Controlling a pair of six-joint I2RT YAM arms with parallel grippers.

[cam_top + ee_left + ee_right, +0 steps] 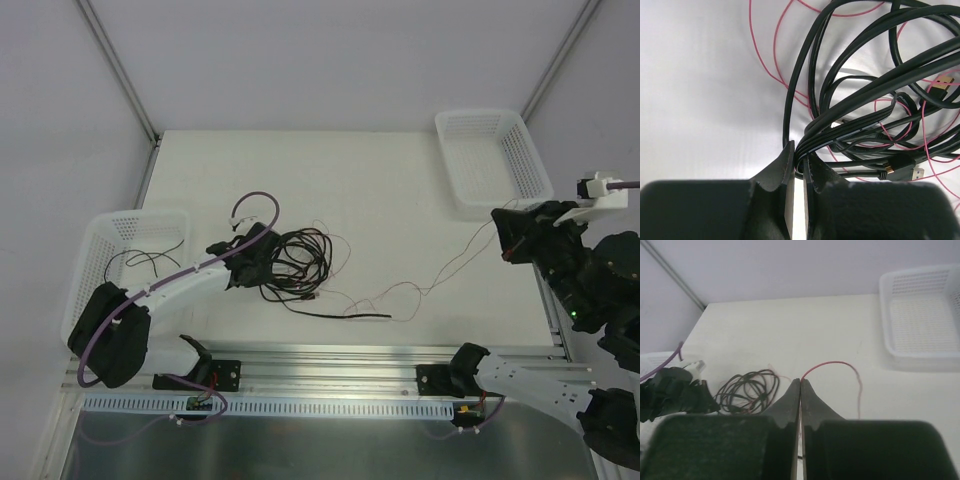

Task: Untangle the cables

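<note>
While the left fingers (pixel 776 172) clamp the black cables (pixel 298 262), centre-left on the counter (pixel 380 190), the right fingers (pixel 815 402) pinch the red wire (pixel 832 363) for extraction; next, draw it rightward slowly until free.

The white table (pixel 400 190) carries a loose coil of black cables (pixel 300 262), which serves here as the landmark. A fine red wire (pixel 400 292) threads through the coil and trails off to its right across the bare surface. One black lead (pixel 345 316) runs out straight on the near-right side of the coil. Well to the coil's right, at the far corner, sits a white mesh basket (pixel 480 116). A second white basket (pixel 140 216) sits near the coil's left, at the table's edge.
</note>
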